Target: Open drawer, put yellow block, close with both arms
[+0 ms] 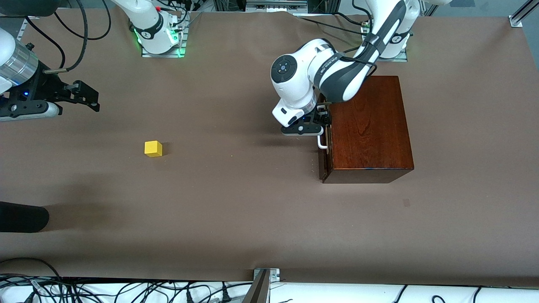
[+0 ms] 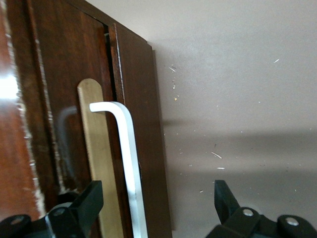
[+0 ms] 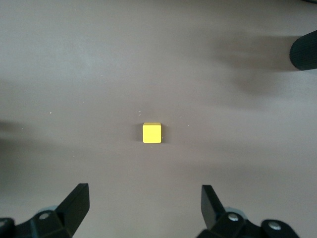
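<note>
The mahogany box stands toward the left arm's end of the table. Its drawer front faces the right arm's end and looks pushed in. My left gripper is at the drawer's white bar handle. In the left wrist view the gripper is open, with the handle between its fingers and untouched. The yellow block lies on the table toward the right arm's end. My right gripper hangs open and empty above the table. The right wrist view shows the gripper with the block ahead of it.
A black rounded object lies at the table's edge at the right arm's end, nearer the camera than the block; it also shows in the right wrist view. A metal bracket sits at the table's near edge. Brown paper covers the table.
</note>
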Motion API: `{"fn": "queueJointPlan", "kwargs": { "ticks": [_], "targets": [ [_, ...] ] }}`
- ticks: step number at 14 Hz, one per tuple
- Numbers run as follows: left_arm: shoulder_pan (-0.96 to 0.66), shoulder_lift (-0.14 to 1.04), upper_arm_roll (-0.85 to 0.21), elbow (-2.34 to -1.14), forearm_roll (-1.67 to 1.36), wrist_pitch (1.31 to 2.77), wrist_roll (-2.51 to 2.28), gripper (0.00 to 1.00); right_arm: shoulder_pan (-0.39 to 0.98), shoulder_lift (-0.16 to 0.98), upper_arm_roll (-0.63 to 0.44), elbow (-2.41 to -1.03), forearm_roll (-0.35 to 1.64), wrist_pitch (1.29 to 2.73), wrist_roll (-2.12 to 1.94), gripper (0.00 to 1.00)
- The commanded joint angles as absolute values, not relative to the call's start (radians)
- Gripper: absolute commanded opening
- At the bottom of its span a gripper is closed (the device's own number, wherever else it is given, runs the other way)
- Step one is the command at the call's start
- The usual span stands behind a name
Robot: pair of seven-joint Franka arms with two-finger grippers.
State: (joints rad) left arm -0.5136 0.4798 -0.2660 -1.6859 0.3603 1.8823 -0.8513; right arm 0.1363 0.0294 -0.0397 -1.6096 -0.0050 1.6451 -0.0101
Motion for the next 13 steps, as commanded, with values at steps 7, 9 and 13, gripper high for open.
{"fn": "queueJointPlan", "kwargs": {
  "ticks": [7,9,13],
  "targets": [
    [-0.528,0.538,-0.264,-1.723,0.433,1.993,-0.92,1.0,0.135,0.025,-0.041,-1.6,0.008,1.637,-0.003,1.0],
    [-0.532,0.546,-0.262,-1.724,0.431,2.003,-0.933,1.0,0.135,0.025,-0.041,-1.6,0.008,1.637,-0.003,1.0],
    [-0.549,0.555,-0.264,-1.712,0.43,2.032,-0.956,1.0,0.135,0.025,-0.041,-1.6,0.008,1.637,-0.003,1.0]
  ]
}}
